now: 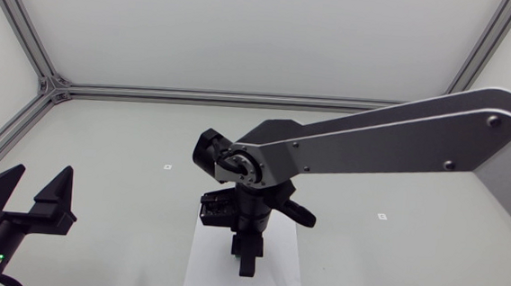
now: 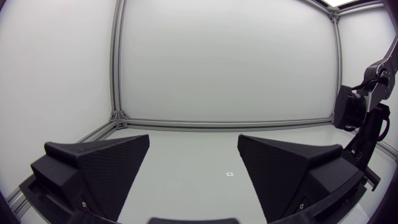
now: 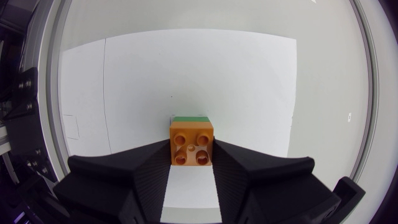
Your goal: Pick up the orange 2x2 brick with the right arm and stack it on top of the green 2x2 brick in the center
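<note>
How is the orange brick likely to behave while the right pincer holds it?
The orange brick looks like hard moulded plastic, so it is probably stiff and light. Its flat sides sit squarely in the right pincer, so it seems unlikely to twist or roll. Its smooth surface might slip slightly if pressed hard onto the green brick.

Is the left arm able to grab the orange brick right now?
Probably not. The right gripper is shut on the orange brick, a finger on each side, and the right arm hangs over it. The left gripper sits open, far off at the table's side.
</note>
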